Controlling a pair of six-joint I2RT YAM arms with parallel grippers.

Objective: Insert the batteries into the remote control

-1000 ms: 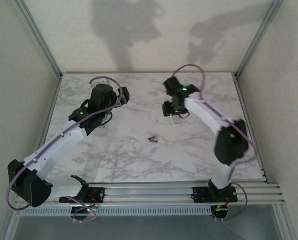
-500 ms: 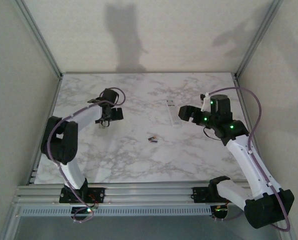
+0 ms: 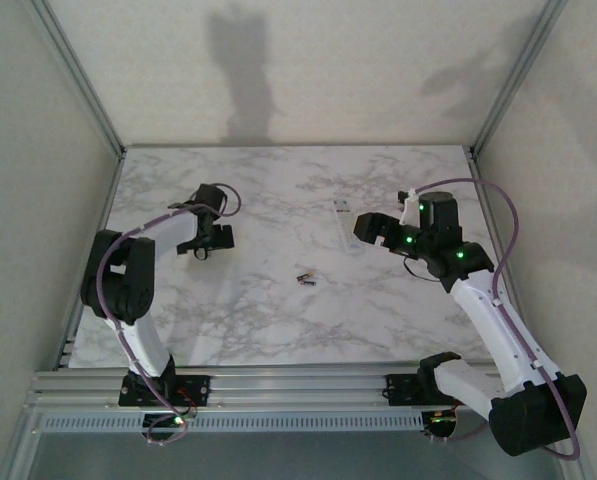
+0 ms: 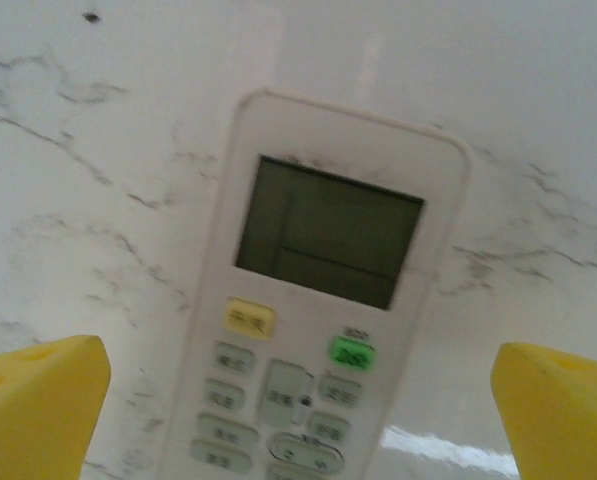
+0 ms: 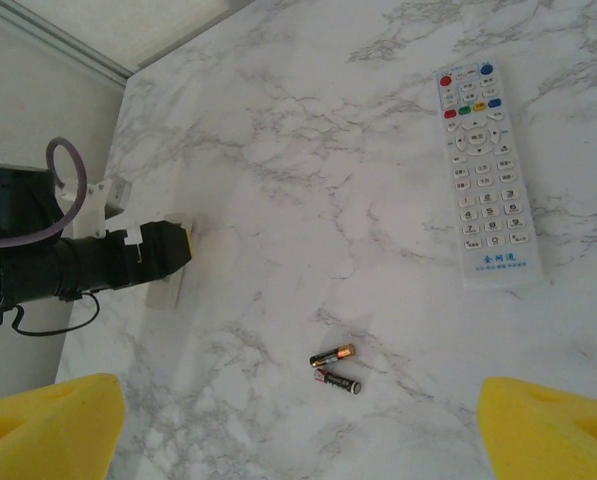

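The white marble-patterned desk [image 3: 278, 310] carries everything, and nothing is loaded yet, so I judge you are at the reach-in stage. Your left jaws are spread wide, with the yellow pads [image 4: 38, 400] out at either side. They are poised directly over the broad white plastic remote with a grey display [image 4: 318, 300], which lies buttons-up, centred between them and ungripped. Your right jaws are spread wide too and hold nothing. The slim white plastic remote with coloured buttons [image 5: 483, 175] lies face-up ahead of them, off to the right in their wrist view. The two small dark cylindrical batteries with copper bands [image 5: 332, 355] lie loose side by side, ahead of the right jaws and between their pads, well apart from both remotes. You cannot tell which remote takes them. Either one likely needs turning face-down to reach its back cover, so grip the broad remote squarely across its edges. Then lower the right jaws onto one cell, which may roll.
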